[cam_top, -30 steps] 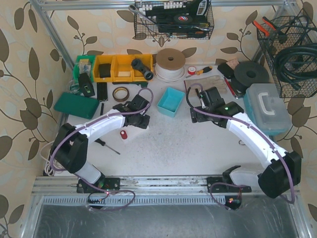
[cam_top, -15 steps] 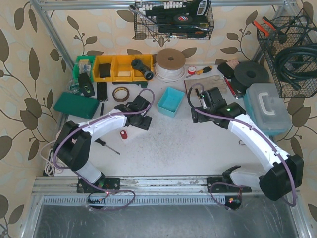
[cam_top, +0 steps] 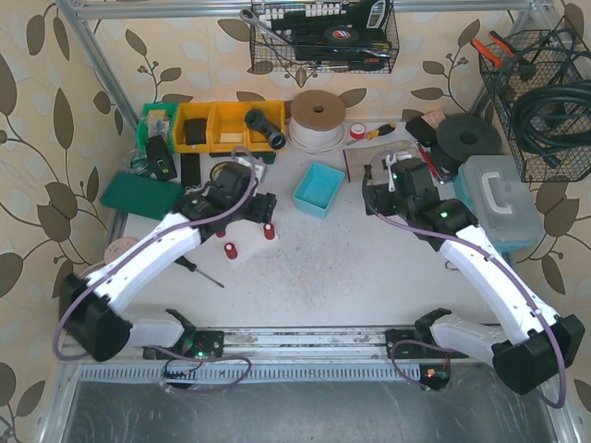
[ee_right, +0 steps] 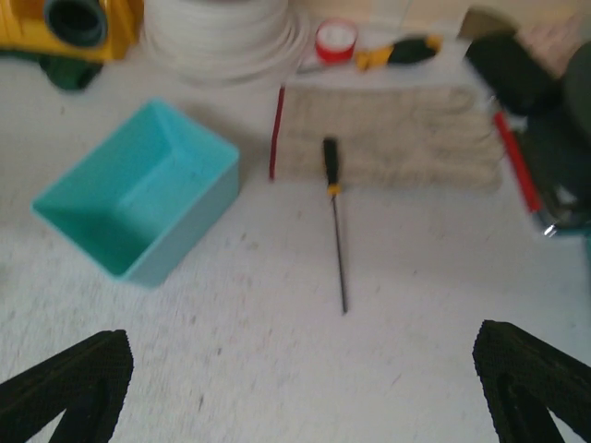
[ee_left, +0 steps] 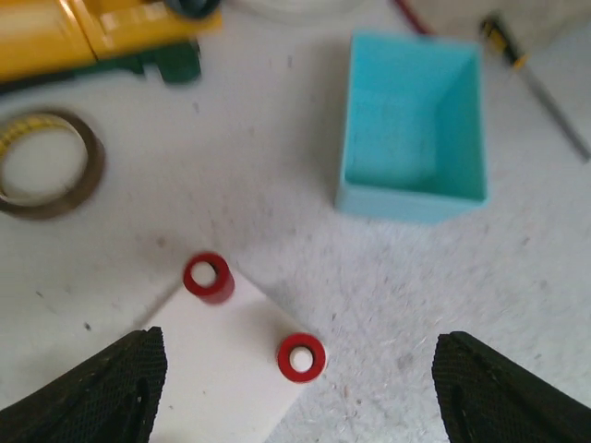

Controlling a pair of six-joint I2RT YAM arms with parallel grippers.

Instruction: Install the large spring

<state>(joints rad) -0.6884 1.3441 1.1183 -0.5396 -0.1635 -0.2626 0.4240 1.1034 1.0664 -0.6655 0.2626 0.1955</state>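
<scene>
The large spring (ee_left: 301, 357), a short red cylinder, stands upright near the corner of a white plate (ee_left: 212, 378), with a white centre showing in its bore. It also shows as a red dot, the spring (cam_top: 269, 231), in the top view. A second red cylinder (ee_left: 208, 277) (cam_top: 231, 250) stands further back on the plate. My left gripper (ee_left: 300, 397) (cam_top: 257, 214) hovers open above them, its black fingers (ee_left: 111, 388) wide on either side and touching nothing. My right gripper (ee_right: 305, 406) (cam_top: 380, 185) is open over bare table, holding nothing.
A teal bin (cam_top: 319, 189) (ee_left: 413, 129) (ee_right: 138, 189) sits between the arms. A thin screwdriver (ee_right: 334, 221) and a cloth (ee_right: 388, 138) lie ahead of the right gripper. A tape roll (ee_left: 42, 164), yellow bins (cam_top: 217, 125) and a cable spool (cam_top: 317, 120) line the back.
My left gripper has opened and let go of the red spring, which now stands beside the other red cylinder. The left arm has risen; the right arm has risen too.
</scene>
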